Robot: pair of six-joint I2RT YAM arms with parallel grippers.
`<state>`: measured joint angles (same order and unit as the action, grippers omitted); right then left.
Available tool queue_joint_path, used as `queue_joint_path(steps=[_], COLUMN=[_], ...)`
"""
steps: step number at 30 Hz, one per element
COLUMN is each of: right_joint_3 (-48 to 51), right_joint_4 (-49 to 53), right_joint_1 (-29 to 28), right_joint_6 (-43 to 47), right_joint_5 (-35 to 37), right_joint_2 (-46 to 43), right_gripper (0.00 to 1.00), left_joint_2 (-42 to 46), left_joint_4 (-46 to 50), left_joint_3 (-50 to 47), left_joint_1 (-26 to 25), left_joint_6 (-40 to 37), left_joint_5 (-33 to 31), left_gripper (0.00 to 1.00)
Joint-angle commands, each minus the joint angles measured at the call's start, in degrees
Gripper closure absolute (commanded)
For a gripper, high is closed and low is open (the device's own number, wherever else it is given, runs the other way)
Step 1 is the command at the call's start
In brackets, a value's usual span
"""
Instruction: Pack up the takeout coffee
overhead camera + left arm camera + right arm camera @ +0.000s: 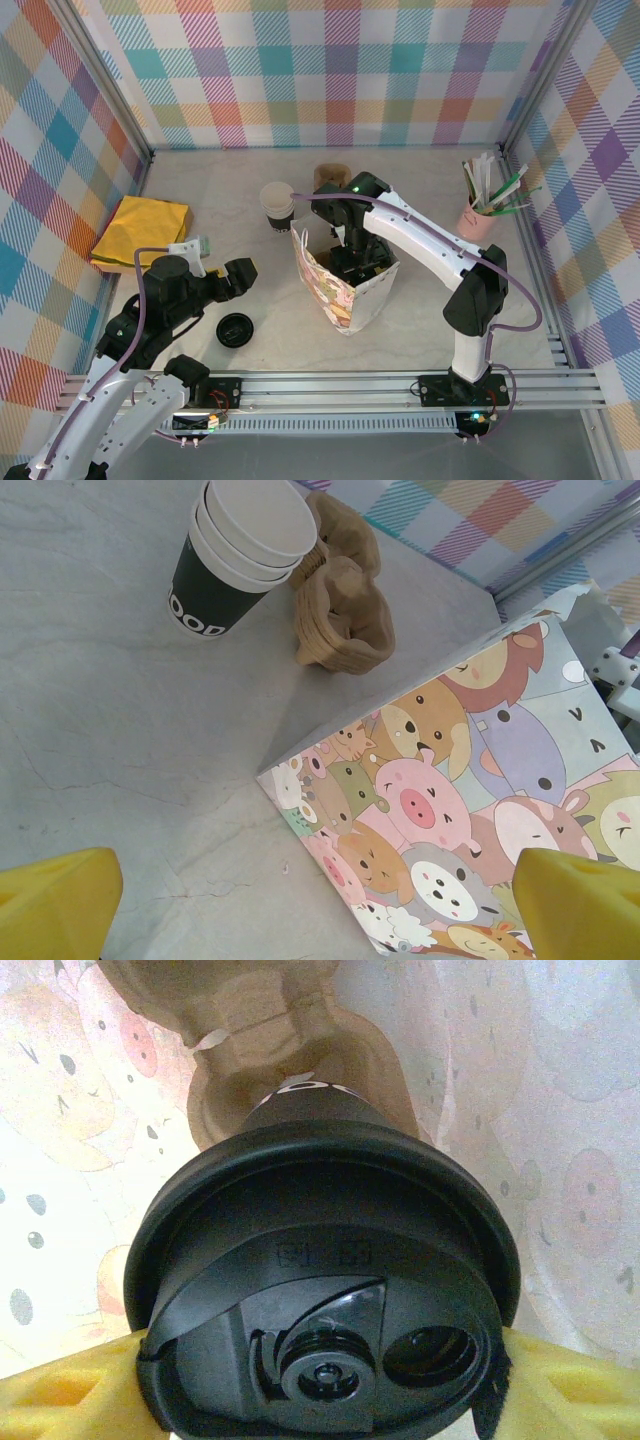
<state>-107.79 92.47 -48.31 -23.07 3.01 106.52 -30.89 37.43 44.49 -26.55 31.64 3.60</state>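
The takeout coffee (pixel 320 1290) shows its round black lid from above, with the dark cup body below it. My right gripper (pixel 320 1392) is shut on it, one yellow finger (pixel 60 1400) on each side of the lid. Cup and gripper (pixel 352 262) are down inside the cartoon-animal paper bag (pixel 335 295). Under the cup lies a brown pulp carrier (pixel 270 1050) on the bag's floor. I cannot tell whether the cup's base touches it. My left gripper (pixel 240 275) stands open just left of the bag (pixel 470 800), with nothing between its yellow fingers (pixel 55 905).
A stack of open white cups (pixel 277 206) with a black band stands behind the bag, next to brown pulp carriers (pixel 330 178). A loose black lid (pixel 234 329) lies near my left arm. Yellow napkins (pixel 142 232) sit at the left, and a pink cup of stirrers (pixel 478 215) at the right.
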Motion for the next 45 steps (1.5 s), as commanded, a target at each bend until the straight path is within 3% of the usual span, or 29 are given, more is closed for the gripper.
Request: queue_joint_path(steps=[1, 45], right_joint_3=[-1.38, -1.54], right_joint_4=[9.74, 9.62], right_joint_1=[0.45, 0.5], right_joint_6=[0.66, 0.95], right_joint_5=[0.42, 0.52], right_joint_2=[0.79, 1.49], right_gripper=[0.31, 0.31], left_joint_2=[0.35, 0.27], left_joint_4=[-0.25, -0.25], left_joint_3=[-0.19, -0.22], left_joint_1=[-0.09, -0.07], left_joint_6=[-1.28, -1.31], left_joint_5=[0.69, 0.71], left_gripper=[0.0, 0.0])
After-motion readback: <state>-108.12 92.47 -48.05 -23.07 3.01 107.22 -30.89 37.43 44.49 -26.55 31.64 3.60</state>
